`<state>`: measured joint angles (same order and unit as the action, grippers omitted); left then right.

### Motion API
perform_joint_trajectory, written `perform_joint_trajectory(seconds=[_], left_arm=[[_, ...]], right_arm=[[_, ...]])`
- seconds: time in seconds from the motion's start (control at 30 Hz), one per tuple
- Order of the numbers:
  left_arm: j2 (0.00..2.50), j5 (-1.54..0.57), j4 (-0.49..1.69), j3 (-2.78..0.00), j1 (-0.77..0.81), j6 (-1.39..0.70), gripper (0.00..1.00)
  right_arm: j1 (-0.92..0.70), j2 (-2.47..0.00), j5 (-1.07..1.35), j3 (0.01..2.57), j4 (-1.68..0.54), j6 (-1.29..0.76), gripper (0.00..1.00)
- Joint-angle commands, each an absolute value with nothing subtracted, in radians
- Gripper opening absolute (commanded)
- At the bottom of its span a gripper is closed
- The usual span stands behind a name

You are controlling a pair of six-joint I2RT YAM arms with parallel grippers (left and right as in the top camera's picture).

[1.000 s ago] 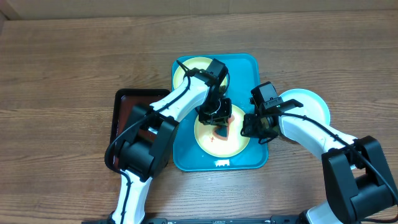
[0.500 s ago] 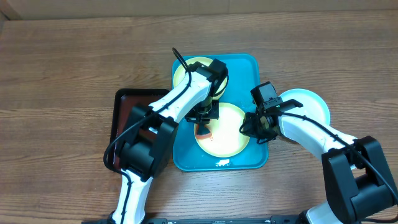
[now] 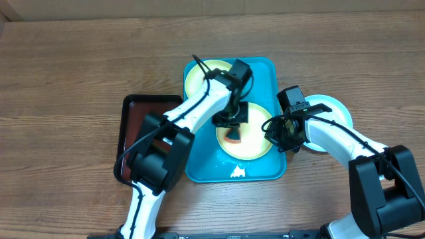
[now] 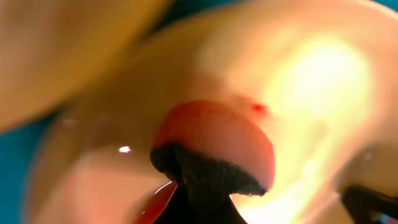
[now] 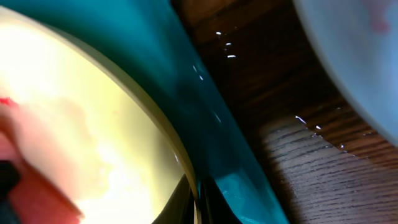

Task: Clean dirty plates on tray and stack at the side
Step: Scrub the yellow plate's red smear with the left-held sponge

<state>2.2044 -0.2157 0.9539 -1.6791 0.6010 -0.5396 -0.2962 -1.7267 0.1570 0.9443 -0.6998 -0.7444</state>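
Observation:
The turquoise tray (image 3: 199, 156) holds two yellow-green plates. One (image 3: 202, 74) lies at its far left corner. The other (image 3: 255, 143) lies at the front right, tilted. My right gripper (image 3: 277, 138) is shut on this plate's right rim; the right wrist view shows its fingers (image 5: 198, 202) pinching the rim of the plate (image 5: 93, 124) over the tray wall (image 5: 211, 112). My left gripper (image 3: 232, 127) is shut on an orange sponge (image 3: 233, 138) with a dark scrub side and presses it on that plate. The sponge (image 4: 217, 140) shows at the lower middle of the left wrist view. The light-blue plate (image 3: 332, 113) lies on the table at the right.
A dark red-brown tray (image 3: 131, 126) with a black rim lies left of the turquoise tray, under my left arm. A white glare of light shows on the turquoise tray's front part. The light-blue plate's rim (image 5: 360, 43) shows close by in the right wrist view.
The sponge went to the plate's left side and came back to its middle. The held plate and my right gripper shifted a little right and away. The red streaks are mostly gone.

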Motion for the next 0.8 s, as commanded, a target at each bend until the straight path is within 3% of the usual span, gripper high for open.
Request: perform_joint_trajectory(seconds=[0.0,0.23,0.5,0.77], left_arm=[[2.222,-0.261,0.917,-1.660,0.638,-0.534,0.04],[2.229,-0.205,0.933,-1.652,0.644,-0.543,0.04],[2.229,0.042,1.086,-1.696,0.536,-0.558,0.04],[2.231,-0.017,1.005,-1.696,0.507,-0.517,0.04]], right_arm=[[-0.280,-1.764,0.046,0.922,-0.712,-0.792,0.04],[-0.280,-1.764,0.046,0.922,-0.718,-0.768,0.04],[-0.280,-1.764,0.046,0.922,-0.717,-0.755,0.04],[-0.280,-1.764,0.046,0.922,-0.716,-0.687,0.04]])
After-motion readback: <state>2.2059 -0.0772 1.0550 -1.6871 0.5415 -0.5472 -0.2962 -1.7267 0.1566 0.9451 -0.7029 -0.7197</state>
